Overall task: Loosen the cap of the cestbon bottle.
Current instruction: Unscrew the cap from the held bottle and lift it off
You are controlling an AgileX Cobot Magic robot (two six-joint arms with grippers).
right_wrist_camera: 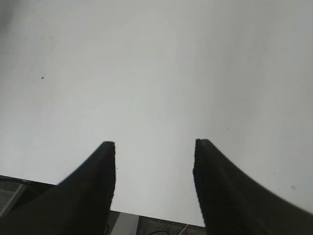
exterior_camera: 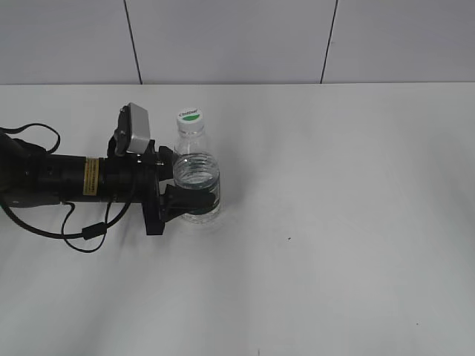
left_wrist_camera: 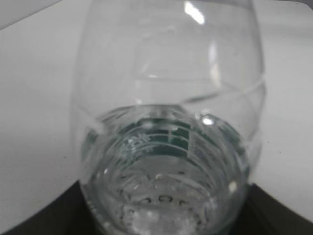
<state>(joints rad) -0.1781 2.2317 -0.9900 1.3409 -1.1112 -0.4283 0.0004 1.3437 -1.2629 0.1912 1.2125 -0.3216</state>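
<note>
1. We are looking at the left gripper (exterior_camera: pixel 191 194) first. It is reaching in flat from the left side, and its jaws are squeezing the lower body of the cestbon bottle (exterior_camera: pixel 197 182), one finger behind the bottle and one in front.

2. In the left wrist view the bottle (left_wrist_camera: pixel 168 112) is filling almost the whole picture. It is sitting right between the dark fingers (left_wrist_camera: pixel 281 211), so we think the hold is snug.

3. The bottle is standing upright on the white table (exterior_camera: pixel 356 222), a little left of the middle.

4. The cap (exterior_camera: pixel 189 116) is sitting on top of the neck. It is looking straight and closed, and nothing is touching it.

5. The right gripper (right_wrist_camera: pixel 154 147) is showing only in its own wrist view. Its two fingers are spread apart and holding nothing, with only bare table under them.

6. So we think the first part is done: the bottle is being held steady.

7. The main part is still waiting. The right gripper needs to come over, pinch the small cap and twist it.

8. We are not seeing the right arm in the exterior view, so it seems far from the cap.
</note>
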